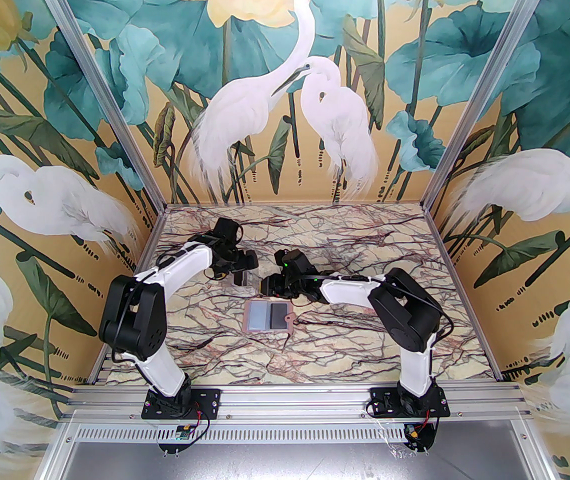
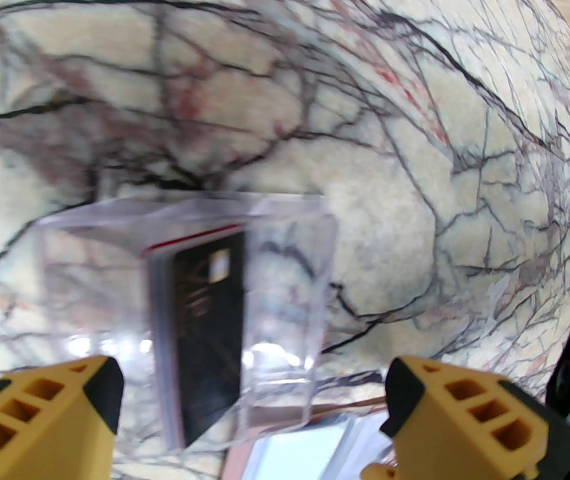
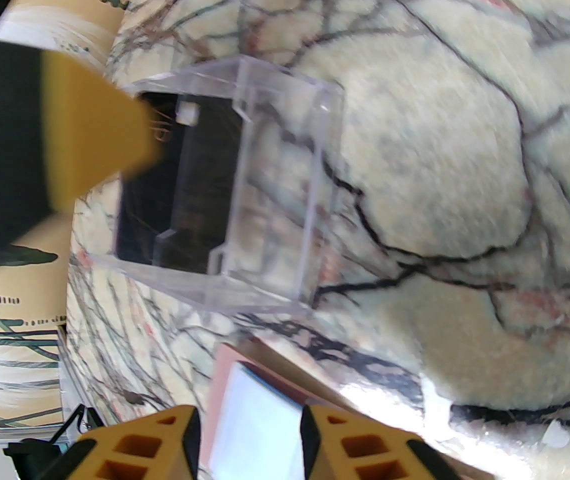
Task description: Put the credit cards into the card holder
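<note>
Centre frame: dusty-pink card holder [image 1: 267, 315] lying open, clear sleeves up. Black credit cards [image 2: 210, 328] upright in clear box [image 2: 290, 288]. Both empty: left fingers [image 2: 90, 398] wide apart, right fingers [image 3: 335, 433] parted.

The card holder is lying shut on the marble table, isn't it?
Not quite. The card holder is lying open, not shut, on the marble table. Its pale sleeves face up, and one has something dark in it. The top view shows this best.
</note>
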`<action>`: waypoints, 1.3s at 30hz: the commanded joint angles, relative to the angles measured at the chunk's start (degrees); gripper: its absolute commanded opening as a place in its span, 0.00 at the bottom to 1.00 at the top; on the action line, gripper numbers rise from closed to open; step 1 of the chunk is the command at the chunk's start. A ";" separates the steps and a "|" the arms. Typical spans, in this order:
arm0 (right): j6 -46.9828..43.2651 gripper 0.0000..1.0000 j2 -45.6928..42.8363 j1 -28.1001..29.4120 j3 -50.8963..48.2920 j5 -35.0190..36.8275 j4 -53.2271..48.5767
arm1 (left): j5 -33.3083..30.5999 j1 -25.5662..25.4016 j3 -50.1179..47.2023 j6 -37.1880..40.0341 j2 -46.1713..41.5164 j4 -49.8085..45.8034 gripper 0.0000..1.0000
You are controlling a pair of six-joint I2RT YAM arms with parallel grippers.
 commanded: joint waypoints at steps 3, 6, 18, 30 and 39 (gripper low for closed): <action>-2.40 0.41 -3.51 0.22 -4.33 1.50 1.41 | -4.65 0.67 2.88 3.60 -0.17 -8.02 0.89; -4.32 0.41 -6.79 0.20 -8.60 2.17 2.70 | -6.34 0.72 2.81 4.37 -0.13 -8.68 0.87; -6.74 0.39 -10.45 3.62 -16.31 -1.45 8.31 | -7.89 0.59 4.52 5.20 2.43 -10.21 0.84; -6.70 0.38 -8.23 3.87 -15.36 -1.47 6.93 | -10.38 -0.58 6.76 5.64 6.34 -11.26 0.84; -6.80 0.38 -7.36 3.94 -14.68 -1.39 6.00 | -11.28 -0.62 6.71 5.16 7.73 -11.01 0.82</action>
